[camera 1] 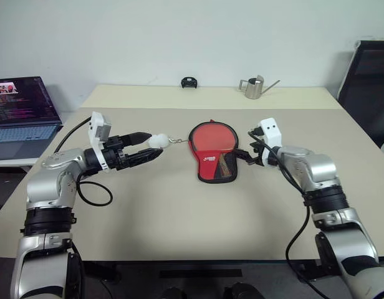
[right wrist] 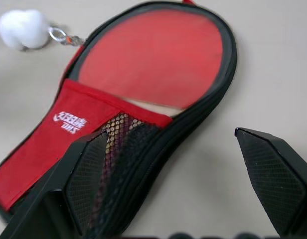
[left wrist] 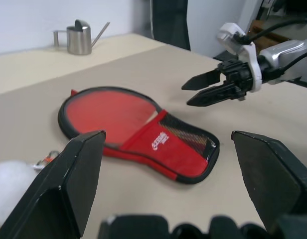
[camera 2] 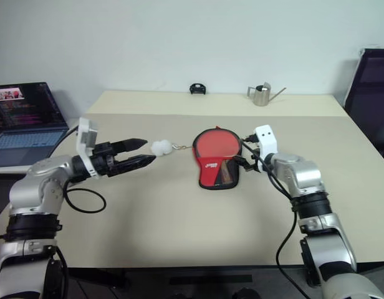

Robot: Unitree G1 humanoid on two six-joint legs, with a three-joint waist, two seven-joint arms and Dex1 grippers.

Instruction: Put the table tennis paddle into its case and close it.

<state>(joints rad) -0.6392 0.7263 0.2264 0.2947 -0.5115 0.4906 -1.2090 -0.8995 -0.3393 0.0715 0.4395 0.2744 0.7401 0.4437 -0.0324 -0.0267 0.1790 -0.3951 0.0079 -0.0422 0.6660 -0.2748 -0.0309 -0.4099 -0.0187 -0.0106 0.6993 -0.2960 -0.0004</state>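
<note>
Paddle (camera 1: 211,135) lies on the table (camera 1: 179,212) inside the red, black-edged case (camera 1: 212,166), round face showing. Right gripper (camera 1: 244,156), spread, hovers at its three o'clock; left gripper (camera 1: 146,146), spread, at nine o'clock by the white charm (camera 1: 157,141).

Red case (camera 1: 213,154) with black rim, white logo, black mesh; white ball charm (camera 1: 157,141).

The case (right wrist: 69,134) is showing red cloth with black mesh and ribbed black edging, the paddle (right wrist: 153,55) is presenting matt red rubber, and the table (camera 1: 179,218) is appearing smooth and matt.
</note>
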